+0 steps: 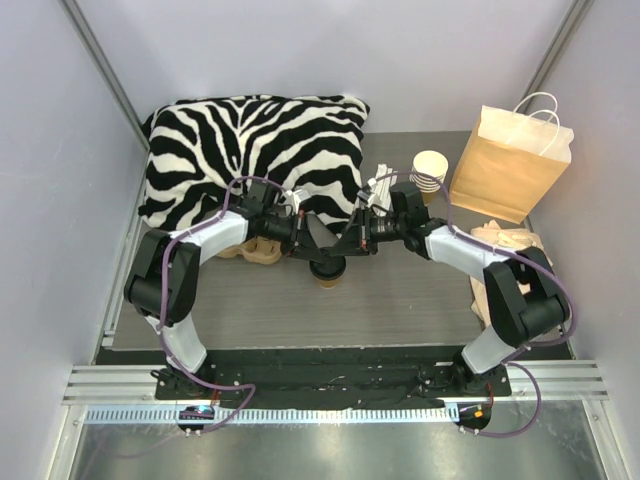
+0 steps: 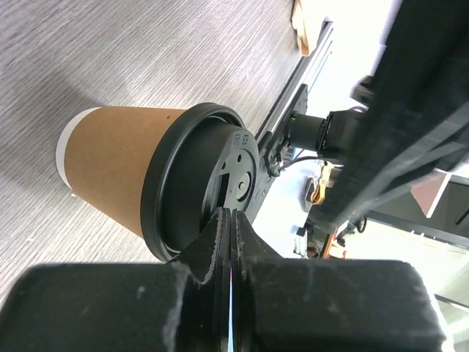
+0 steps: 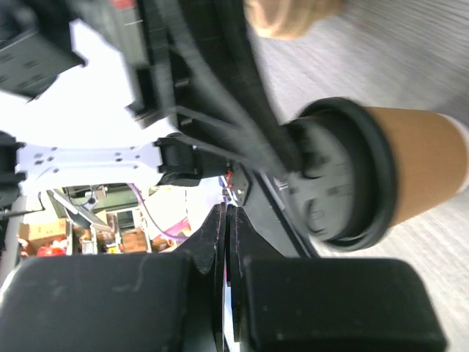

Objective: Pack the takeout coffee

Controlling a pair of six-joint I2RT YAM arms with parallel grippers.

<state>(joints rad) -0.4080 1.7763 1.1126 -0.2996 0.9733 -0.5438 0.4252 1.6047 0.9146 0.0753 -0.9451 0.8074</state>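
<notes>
The takeout coffee [image 1: 327, 271], a tan-brown paper cup with a black lid, stands upright on the grey table between the two arms. In the left wrist view the cup [image 2: 121, 172] and its lid [image 2: 198, 180] fill the centre. My left gripper [image 2: 229, 216] is shut with nothing between its fingers, its tips right at the lid's top. From above, the left gripper [image 1: 316, 250] and right gripper [image 1: 346, 246] meet just over the lid. My right gripper [image 3: 224, 211] is also shut and empty, with the lidded cup [image 3: 410, 169] just below it.
A zebra-striped pillow [image 1: 255, 150] lies at the back left. A stack of lidless cups [image 1: 430, 170] and an upright brown paper bag [image 1: 510, 160] stand at the back right. Tan cardboard pieces [image 1: 262, 252] lie at the right edge [image 1: 510, 245] and beside the left arm.
</notes>
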